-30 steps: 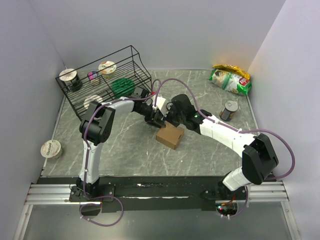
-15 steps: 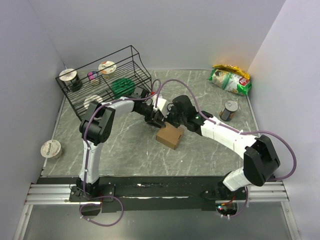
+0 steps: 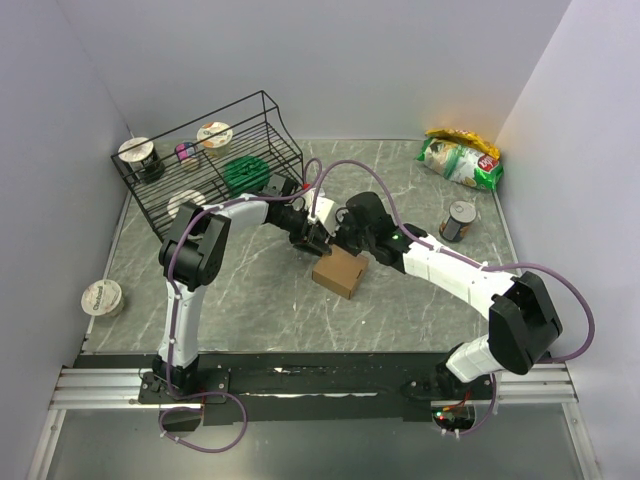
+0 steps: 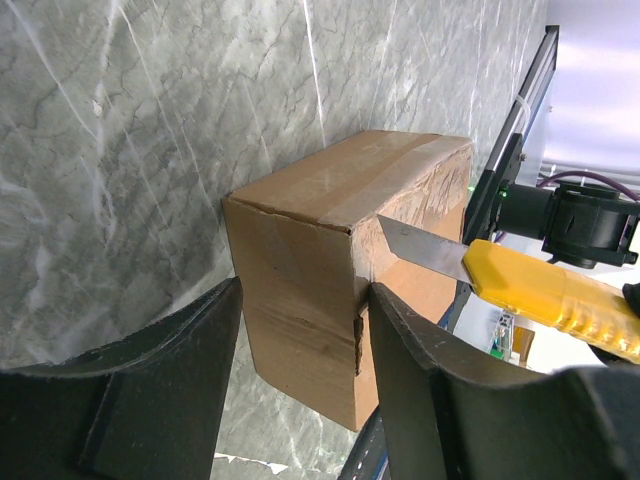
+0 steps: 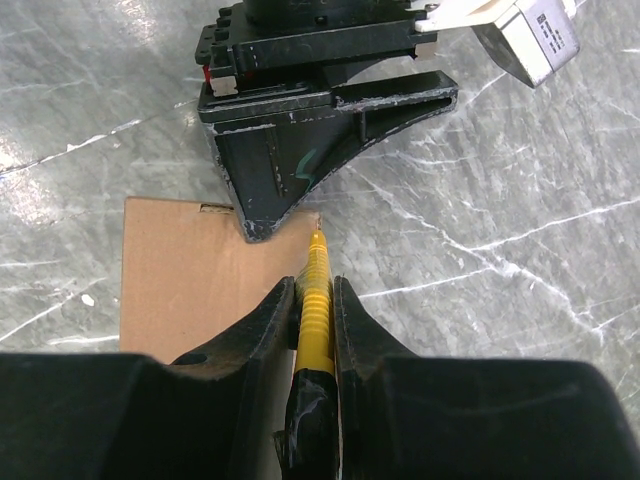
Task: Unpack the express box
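Note:
The express box (image 3: 340, 272), a small brown taped carton, sits mid-table. My left gripper (image 3: 313, 240) is part open around its far end, and in the left wrist view the box (image 4: 300, 260) fills the space between both black fingers (image 4: 170, 400). My right gripper (image 5: 315, 300) is shut on a yellow utility knife (image 5: 316, 270). Its steel blade (image 4: 420, 245) touches the box's upper edge beside the tape seam. From the right wrist view, the knife tip meets the box (image 5: 190, 280) corner right next to the left gripper's finger (image 5: 290, 160).
A black wire rack (image 3: 215, 160) holding cups and a green lid stands at the back left. A green snack bag (image 3: 460, 160) lies at the back right, with a dark can (image 3: 459, 220) in front of it. A white cup (image 3: 101, 298) lies at the left edge.
The right arm's elbow has drifted slightly to the right. The box, the knife and both grippers look unchanged.

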Available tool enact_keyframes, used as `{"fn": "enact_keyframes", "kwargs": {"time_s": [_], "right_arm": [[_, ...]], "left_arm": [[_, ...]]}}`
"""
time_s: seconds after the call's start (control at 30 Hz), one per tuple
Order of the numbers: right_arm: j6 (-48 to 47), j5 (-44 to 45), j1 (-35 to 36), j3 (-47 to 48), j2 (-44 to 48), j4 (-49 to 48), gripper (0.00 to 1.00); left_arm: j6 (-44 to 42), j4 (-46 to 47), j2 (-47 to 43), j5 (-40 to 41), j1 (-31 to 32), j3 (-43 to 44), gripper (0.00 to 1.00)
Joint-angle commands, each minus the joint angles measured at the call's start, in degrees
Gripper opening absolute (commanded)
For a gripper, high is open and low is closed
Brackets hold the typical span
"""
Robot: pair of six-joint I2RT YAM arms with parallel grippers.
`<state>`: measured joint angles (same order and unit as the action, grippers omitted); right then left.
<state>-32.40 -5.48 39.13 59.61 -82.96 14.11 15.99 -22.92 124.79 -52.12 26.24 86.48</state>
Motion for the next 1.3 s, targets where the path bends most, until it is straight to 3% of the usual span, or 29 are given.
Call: {"fn": "enact_keyframes", "kwargs": {"time_s": [0.0, 0.33, 0.5, 0.77, 1.27], "right_arm": [[-0.38, 0.29, 0.24, -0.11, 2.19, -2.16, 0.00], [-1.35, 1.52, 0.15, -0.90, 1.40, -0.49, 0.00], [-1.70, 2.22, 0.15, -1.26, 2.10, 1.18, 0.00], [-1.52, 3.19, 0.15, -2.31, 3.85, 3.82, 0.00], [-5.04, 1.70, -1.60, -5.91, 6.32, 4.70, 0.00]], "left_arm": [[-0.96, -0.55, 1.86, 3.51, 0.92, -0.61, 0.58], [-0.96, -0.55, 1.77, 3.87, 0.92, -0.78, 0.57], [-0.96, -0.64, 1.95, 4.57, 0.92, -1.31, 0.47], [-1.05, -0.81, 2.12, 6.24, 1.01, -1.75, 0.38], [-1.13, -1.08, 2.39, 6.33, 0.92, -1.66, 0.36]]}}
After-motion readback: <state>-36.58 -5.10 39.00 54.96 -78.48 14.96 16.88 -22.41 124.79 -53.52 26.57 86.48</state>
